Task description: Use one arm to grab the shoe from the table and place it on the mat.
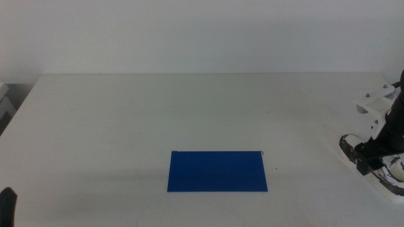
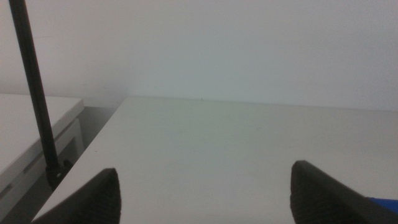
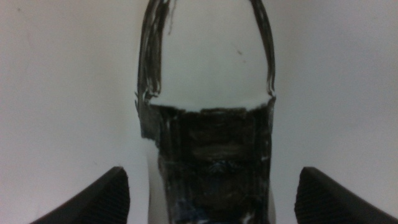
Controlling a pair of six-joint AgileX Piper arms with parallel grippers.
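The white sneaker with black patches and a white sole [image 1: 372, 165] lies on the plain white bench [image 1: 189, 113] at its right side, well apart from the flat, thin, dark blue rectangular mat [image 1: 218, 171], which sits near the bench's front edge at the middle with nothing on it. The right arm's black gripper [image 1: 372, 151] is down over the sneaker — in the right wrist view its two dark jaws stand wide apart, one on each side of the shoe's black upper [image 3: 211, 158], and touch nothing that can be seen. The sneaker is not gripped. No brand or writing can be read on it; the view is too blurred. The left arm's gripper [image 2: 205, 193] waits at the bench's front left corner — its jaws spread apart, holding nothing, over bare white surface.
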